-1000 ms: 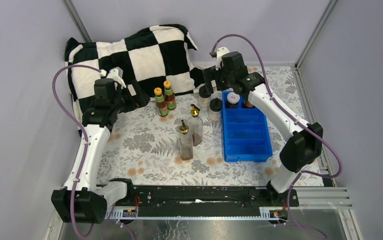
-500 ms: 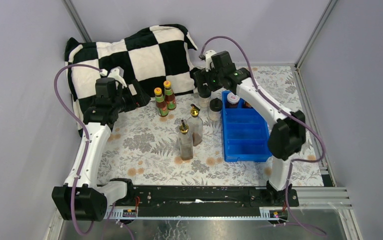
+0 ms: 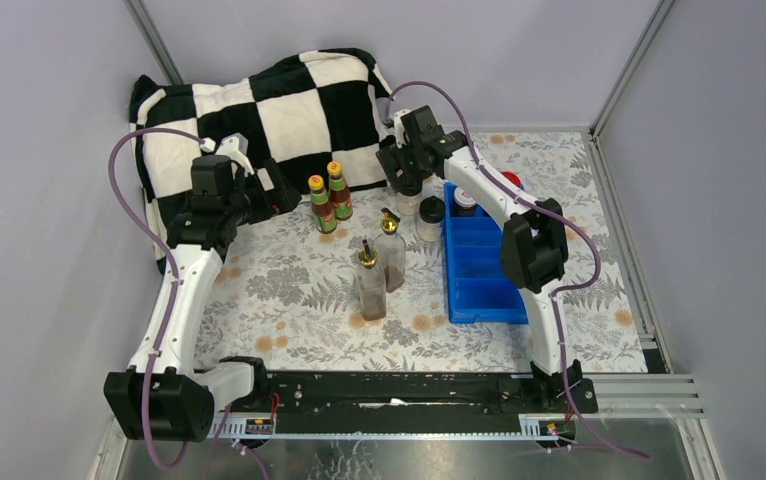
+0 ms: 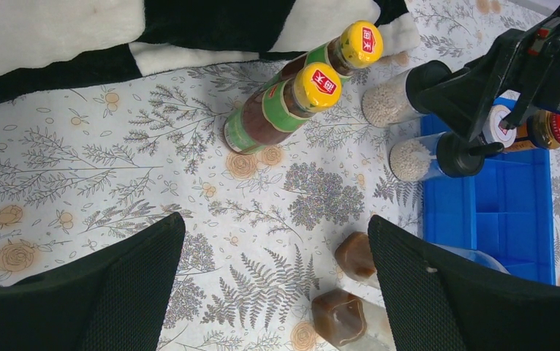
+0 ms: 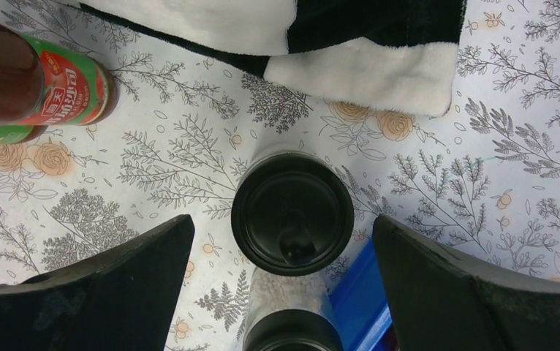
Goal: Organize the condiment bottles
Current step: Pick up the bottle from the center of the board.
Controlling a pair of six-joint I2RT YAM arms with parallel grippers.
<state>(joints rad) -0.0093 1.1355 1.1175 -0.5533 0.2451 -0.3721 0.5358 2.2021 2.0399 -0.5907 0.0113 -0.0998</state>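
Nearest us, the two gold-spouted bottles (image 3: 370, 285) stand upright, close together on the tabletop (image 3: 289, 290), left of the blue tray (image 3: 494, 275). They're waiting their turn, I'd say. A little farther back, the near shaker (image 3: 430, 218) stands right beside the tray's left wall, a short hop from a compartment.

Out left, the two orange-capped sauce bottles (image 3: 320, 208) stand shoulder to shoulder. The left end effector (image 4: 275, 241) hangs just left of them, fingers spread wide with nothing between them. It's lined up on that pair and parked out of the other arm's way, by my reading.

Now the action. The right end effector (image 3: 404, 185) is over the far shaker (image 5: 292, 212), jaws apart, one finger on each side of the black cap. The cap sits dead centre in the wrist view, and that centring is the point: square up first so the squeeze won't tip it. It isn't gripping yet, with daylight on both sides.

At the tray's far end, the white-lidded jar (image 3: 465, 198) and red-lidded jar (image 4: 558, 128) are in already, so the tray looks like where everything's headed. Two home, six out. Farthest back, the checkered cushion (image 3: 279, 110) lies at the far left, one corner near the far shaker.
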